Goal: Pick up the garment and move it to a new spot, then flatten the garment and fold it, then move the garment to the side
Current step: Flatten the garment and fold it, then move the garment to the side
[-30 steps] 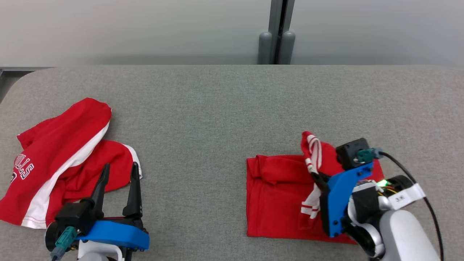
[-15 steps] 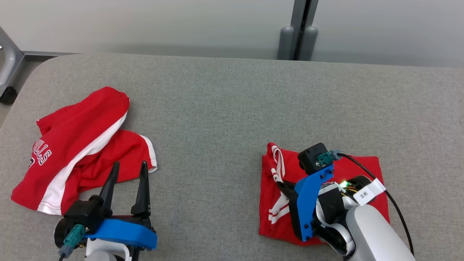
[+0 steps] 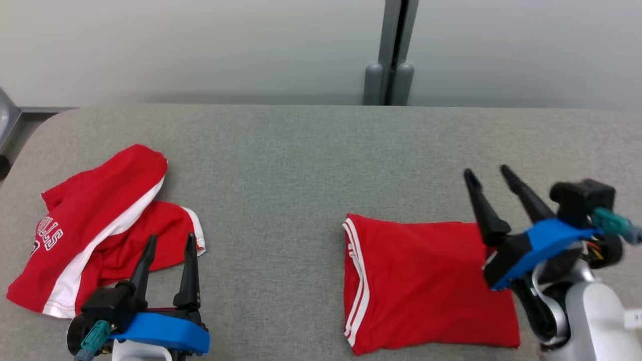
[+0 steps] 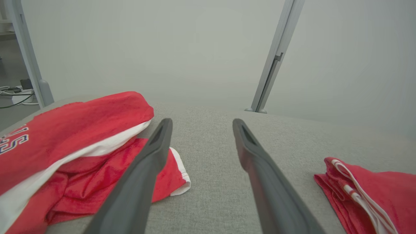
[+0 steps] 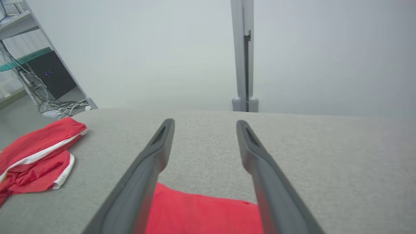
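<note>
Folded red white-striped cloth garment [image 3: 431, 286] near right on grey fabric tabletop [image 3: 301, 165]. Right pincer [image 3: 486, 171] apart, empty, over its right edge; left pincer [image 3: 171, 236] apart. Risk: one-layer grab probably undoes fold during side move.

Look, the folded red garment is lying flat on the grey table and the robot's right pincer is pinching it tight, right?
Not quite. The right pincer is open, its fingers spread apart with nothing between them; the right wrist view shows this clearly. The folded red garment does lie flat on the grey table.
</note>
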You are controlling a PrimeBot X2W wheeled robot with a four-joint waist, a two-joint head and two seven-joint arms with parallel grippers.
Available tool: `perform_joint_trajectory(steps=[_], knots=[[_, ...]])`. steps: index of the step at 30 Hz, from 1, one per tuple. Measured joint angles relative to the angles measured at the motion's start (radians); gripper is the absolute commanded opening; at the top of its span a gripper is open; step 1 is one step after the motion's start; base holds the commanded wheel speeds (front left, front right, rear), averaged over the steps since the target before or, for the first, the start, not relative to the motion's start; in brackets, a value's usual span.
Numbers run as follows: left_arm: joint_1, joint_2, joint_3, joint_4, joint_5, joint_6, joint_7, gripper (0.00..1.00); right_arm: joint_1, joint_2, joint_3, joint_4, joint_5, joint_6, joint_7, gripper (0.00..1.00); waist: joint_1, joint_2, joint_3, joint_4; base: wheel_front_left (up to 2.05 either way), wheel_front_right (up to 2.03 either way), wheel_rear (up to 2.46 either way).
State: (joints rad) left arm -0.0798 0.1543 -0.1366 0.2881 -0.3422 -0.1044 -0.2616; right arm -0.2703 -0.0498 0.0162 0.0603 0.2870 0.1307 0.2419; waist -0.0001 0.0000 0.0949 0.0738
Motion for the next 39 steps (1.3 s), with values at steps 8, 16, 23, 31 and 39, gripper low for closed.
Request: perform_joint_trajectory(steps=[8, 16, 23, 31, 39], knots=[[0.026, -0.014, 0.033, -0.015, 0.003, -0.002, 0.000, 1.00, 0.149, 0.000, -0.155, -0.045, -0.159, 0.000, -0.190, 1.00, 0.0000, -0.0001, -0.043, -0.049, 0.00, 0.00, 0.00], [0.057, -0.025, 0.052, 0.005, 0.016, -0.002, 0.000, 1.00, 0.213, -0.031, -0.131, 0.021, -0.154, 0.000, -0.219, 1.00, 0.0000, -0.0001, -0.080, -0.089, 0.00, 0.00, 0.00], [0.078, -0.029, 0.078, 0.031, 0.010, 0.014, 0.000, 1.00, 0.218, -0.030, -0.110, 0.059, -0.126, 0.000, -0.226, 1.00, 0.0000, -0.0001, -0.104, -0.104, 0.00, 0.00, 0.00], [0.084, -0.026, 0.088, 0.034, 0.008, 0.022, 0.000, 1.00, 0.218, -0.028, -0.099, 0.068, -0.117, 0.000, -0.225, 1.00, 0.0000, -0.0001, -0.109, -0.103, 0.00, 0.00, 0.00], [0.091, -0.025, 0.084, 0.018, 0.008, 0.033, 0.000, 1.00, 0.217, -0.024, -0.096, 0.081, -0.100, 0.000, -0.204, 1.00, 0.0000, -0.0001, -0.101, -0.102, 0.00, 0.00, 0.00]])
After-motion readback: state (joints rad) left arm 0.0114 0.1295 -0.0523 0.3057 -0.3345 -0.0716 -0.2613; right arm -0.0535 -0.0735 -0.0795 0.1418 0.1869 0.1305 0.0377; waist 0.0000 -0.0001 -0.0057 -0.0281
